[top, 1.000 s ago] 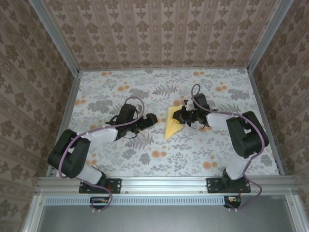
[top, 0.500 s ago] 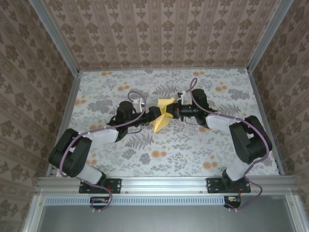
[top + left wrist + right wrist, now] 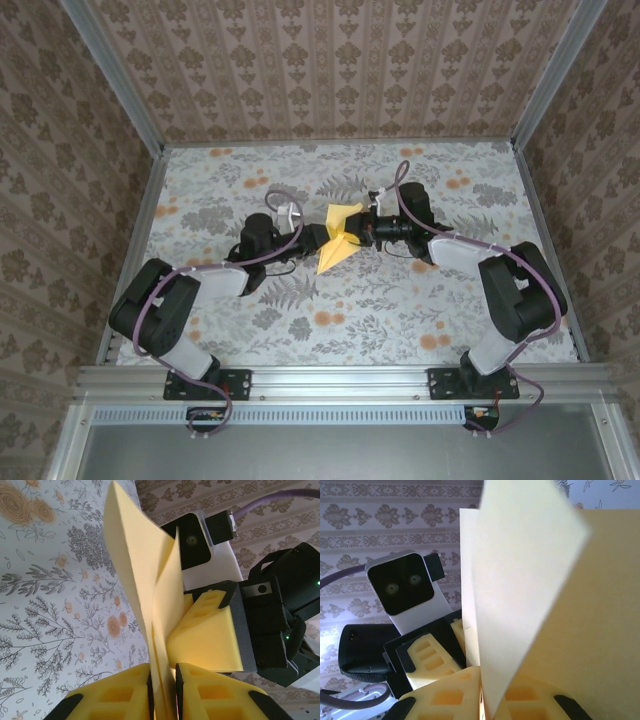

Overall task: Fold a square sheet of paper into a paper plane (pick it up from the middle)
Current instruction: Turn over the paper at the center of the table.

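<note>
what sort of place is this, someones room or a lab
Most likely a robot test bench dressed up like a room, not a home. The left arm and right arm are bolted to a metal rail. Wallpapered panels box in a floral table. The arms hold folded yellow paper.

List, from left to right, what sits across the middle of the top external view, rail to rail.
left frame rail → left gripper → folded yellow paper → right gripper → right frame rail
</note>
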{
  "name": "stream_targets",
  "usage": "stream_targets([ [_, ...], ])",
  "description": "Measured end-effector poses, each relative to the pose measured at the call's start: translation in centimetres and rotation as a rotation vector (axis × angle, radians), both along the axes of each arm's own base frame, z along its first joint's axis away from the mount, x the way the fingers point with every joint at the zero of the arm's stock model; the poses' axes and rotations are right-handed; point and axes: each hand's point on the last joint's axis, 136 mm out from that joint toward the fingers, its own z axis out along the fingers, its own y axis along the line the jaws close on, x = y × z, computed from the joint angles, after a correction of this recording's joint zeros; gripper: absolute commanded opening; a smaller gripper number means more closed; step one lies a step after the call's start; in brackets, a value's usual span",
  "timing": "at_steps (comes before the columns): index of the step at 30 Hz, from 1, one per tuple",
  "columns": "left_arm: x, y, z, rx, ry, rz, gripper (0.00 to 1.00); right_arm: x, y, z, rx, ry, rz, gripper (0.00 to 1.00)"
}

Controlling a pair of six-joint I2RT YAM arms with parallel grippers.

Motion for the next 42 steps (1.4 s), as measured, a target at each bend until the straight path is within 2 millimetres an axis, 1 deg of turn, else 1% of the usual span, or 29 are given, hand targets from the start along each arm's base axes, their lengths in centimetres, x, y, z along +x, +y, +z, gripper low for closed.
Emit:
stream_targets([
  [2, 0.0, 0.0, -0.1, 0.002, 0.003, 0.001, 0.11, -0.1, -0.2, 0.0, -0.016, -0.003, 0.001, 0.22],
  [4, 0.0, 0.1, -0.2, 0.005, 0.007, 0.004, 0.09, 0.0, -0.5, 0.0, -0.036, -0.008, -0.002, 0.32],
  [6, 0.0, 0.1, -0.5, 0.011, 0.015, 0.007, 0.08, 0.1, -0.9, 0.2, -0.063, -0.016, -0.011, 0.41],
  [10, 0.1, 0.7, -1.5, 0.048, 0.032, 0.024, 0.07, 0.4, -2.4, 0.5, -0.140, -0.047, -0.054, 0.55],
  [11, 0.2, 1.0, -2.0, 0.072, 0.040, 0.036, 0.07, 0.4, -3.0, 0.4, -0.169, -0.054, -0.071, 0.59],
  [13, 0.1, 1.6, -2.9, 0.142, 0.048, 0.057, 0.07, 0.4, -4.1, 0.2, -0.230, -0.068, -0.106, 0.65],
  [15, 0.2, 2.5, -3.8, 0.257, 0.049, 0.090, 0.08, 0.4, -5.3, -0.3, -0.304, -0.080, -0.145, 0.70],
  [17, 0.6, 3.3, -3.9, 0.404, 0.020, 0.135, 0.08, 0.3, -6.5, -0.8, -0.382, -0.096, -0.180, 0.74],
  [20, 1.1, 4.2, -2.8, 0.621, -0.057, 0.185, 0.08, 0.3, -7.9, -1.2, -0.467, -0.113, -0.221, 0.77],
  [22, 1.2, 5.1, -2.4, 0.755, -0.098, 0.212, 0.08, 0.1, -8.8, -1.4, -0.512, -0.126, -0.248, 0.78],
  [25, 0.9, 7.1, -2.8, 0.968, -0.125, 0.245, 0.08, -0.1, -9.8, -1.7, -0.564, -0.139, -0.281, 0.78],
  [28, 1.0, 8.6, -3.6, 1.179, -0.140, 0.271, 0.08, -0.3, -10.8, -2.4, -0.612, -0.137, -0.312, 0.78],
  [31, 1.4, 9.2, -4.5, 1.366, -0.154, 0.283, 0.10, -0.6, -11.7, -3.3, -0.655, -0.124, -0.339, 0.78],
  [34, 2.0, 9.0, -5.7, 1.510, -0.164, 0.274, 0.11, -1.0, -12.6, -4.4, -0.694, -0.108, -0.360, 0.78],
  [37, 2.7, 8.0, -7.4, 1.581, -0.151, 0.250, 0.14, -1.5, -13.3, -5.3, -0.726, -0.092, -0.378, 0.78],
  [39, 3.0, 7.2, -8.9, 1.598, -0.134, 0.224, 0.21, -1.9, -13.7, -5.8, -0.741, -0.085, -0.390, 0.77],
  [42, 2.8, 5.9, -11.0, 1.563, -0.088, 0.169, 0.33, -2.5, -14.2, -6.4, -0.754, -0.069, -0.404, 0.77],
])
